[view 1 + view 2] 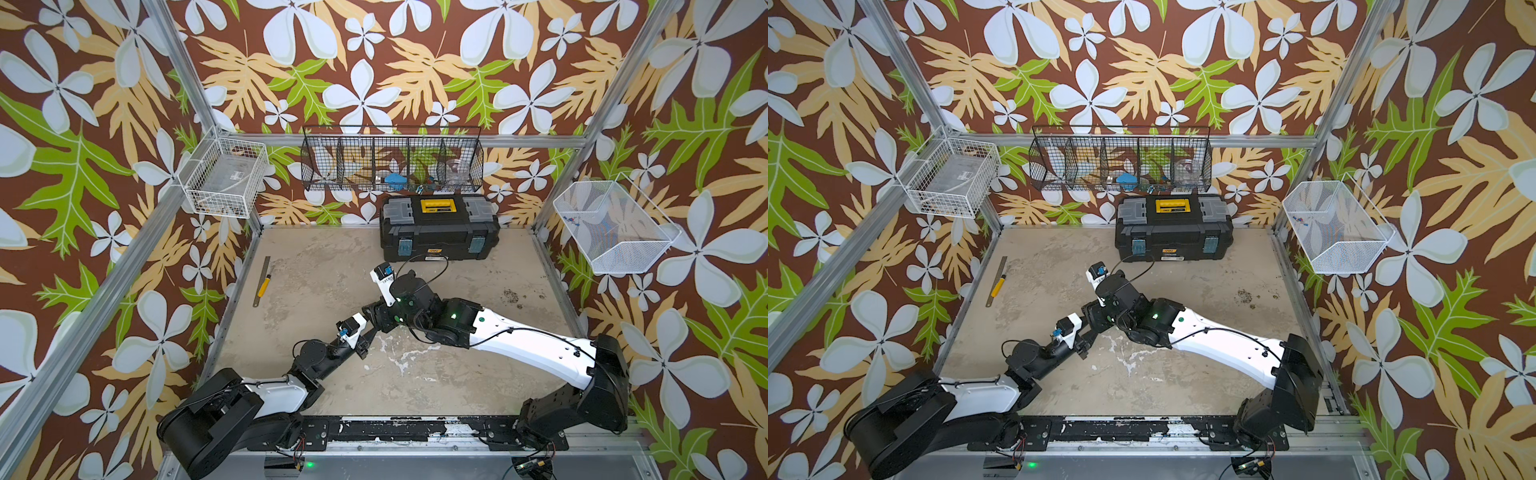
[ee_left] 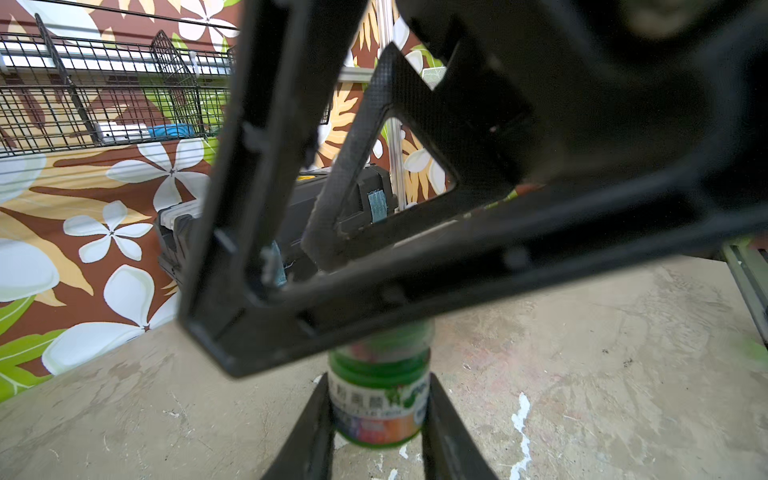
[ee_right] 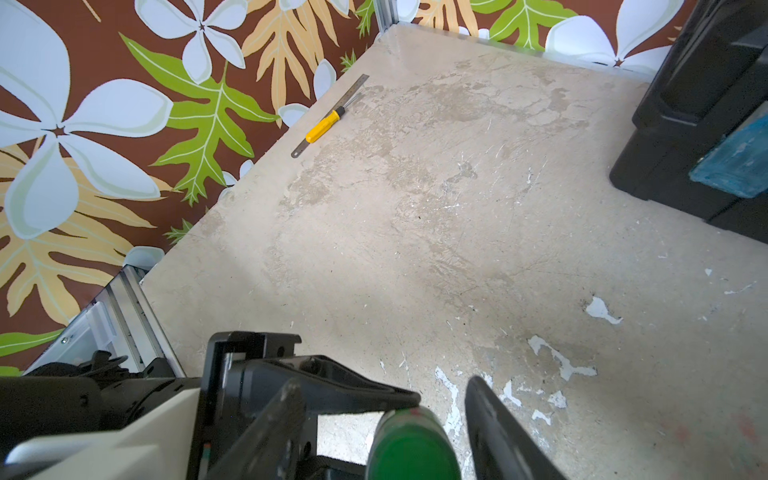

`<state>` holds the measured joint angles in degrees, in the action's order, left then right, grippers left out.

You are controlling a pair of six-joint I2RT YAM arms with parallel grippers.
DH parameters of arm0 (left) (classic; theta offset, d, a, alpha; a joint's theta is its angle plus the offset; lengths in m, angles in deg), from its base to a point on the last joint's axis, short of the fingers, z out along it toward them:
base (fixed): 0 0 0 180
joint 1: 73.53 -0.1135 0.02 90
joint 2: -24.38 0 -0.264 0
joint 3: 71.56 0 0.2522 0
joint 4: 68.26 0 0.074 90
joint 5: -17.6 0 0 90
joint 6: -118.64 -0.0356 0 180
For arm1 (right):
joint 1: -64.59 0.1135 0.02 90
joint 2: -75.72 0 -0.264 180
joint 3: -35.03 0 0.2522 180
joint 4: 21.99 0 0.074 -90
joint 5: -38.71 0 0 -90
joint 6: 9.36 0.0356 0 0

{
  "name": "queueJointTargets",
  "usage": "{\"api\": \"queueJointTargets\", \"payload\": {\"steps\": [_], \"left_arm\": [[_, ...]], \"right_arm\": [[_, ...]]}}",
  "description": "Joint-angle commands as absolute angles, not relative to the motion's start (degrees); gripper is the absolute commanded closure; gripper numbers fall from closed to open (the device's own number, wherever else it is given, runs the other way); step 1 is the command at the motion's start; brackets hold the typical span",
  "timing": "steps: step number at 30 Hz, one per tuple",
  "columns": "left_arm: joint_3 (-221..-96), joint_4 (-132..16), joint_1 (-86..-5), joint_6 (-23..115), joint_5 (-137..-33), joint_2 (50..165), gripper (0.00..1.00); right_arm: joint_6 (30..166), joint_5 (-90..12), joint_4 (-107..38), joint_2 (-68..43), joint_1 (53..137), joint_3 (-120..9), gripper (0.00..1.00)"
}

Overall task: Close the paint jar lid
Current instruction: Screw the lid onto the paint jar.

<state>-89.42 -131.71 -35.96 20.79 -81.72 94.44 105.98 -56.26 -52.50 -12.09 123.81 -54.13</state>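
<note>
Black toolbox [image 1: 438, 226] behind; steel ruler [image 3: 357, 85] and yellow screwdriver [image 3: 322, 126] by the left wall. The left gripper [image 2: 378, 384] clamps the paint jar [image 2: 378, 399] on the table [image 3: 457, 208]; the right gripper [image 3: 382, 382], blocking it from above, gapes clear around the lid [image 3: 415, 444] on it.

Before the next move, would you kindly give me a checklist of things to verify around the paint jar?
1. Left jaws clamped on the paint jar: ok.
2. Jar upright: ok.
3. Lid sitting on top of the jar: ok.
4. Lid fully tightened: cannot tell, the seam is hidden.
5. Right jaws clear of the lid, standing apart on both sides: ok.
</note>
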Motion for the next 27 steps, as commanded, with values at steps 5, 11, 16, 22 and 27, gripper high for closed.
{"api": "queueJointTargets", "payload": {"steps": [5,11,16,22,27], "left_arm": [[-89.45,-133.78,-36.00,20.30,-82.59,94.17,0.78],[-89.46,-133.78,-36.00,20.38,-83.12,94.06,0.78],[-89.46,-133.93,-36.00,20.29,-83.12,94.04,0.78],[-89.54,-133.93,-36.00,20.21,-83.24,94.07,0.78],[-89.46,-133.95,-36.00,19.94,-83.10,94.08,0.78]], "right_arm": [[85.67,-48.70,-53.47,-7.67,120.08,-55.98,0.25],[67.13,-5.85,-49.33,-2.81,104.06,-52.41,0.20],[43.59,6.28,-54.85,-5.82,101.19,-52.92,0.20],[32.76,13.53,-58.30,-13.00,98.60,-55.74,0.16],[23.59,17.73,-67.16,-18.89,98.69,-60.09,0.14]]}}
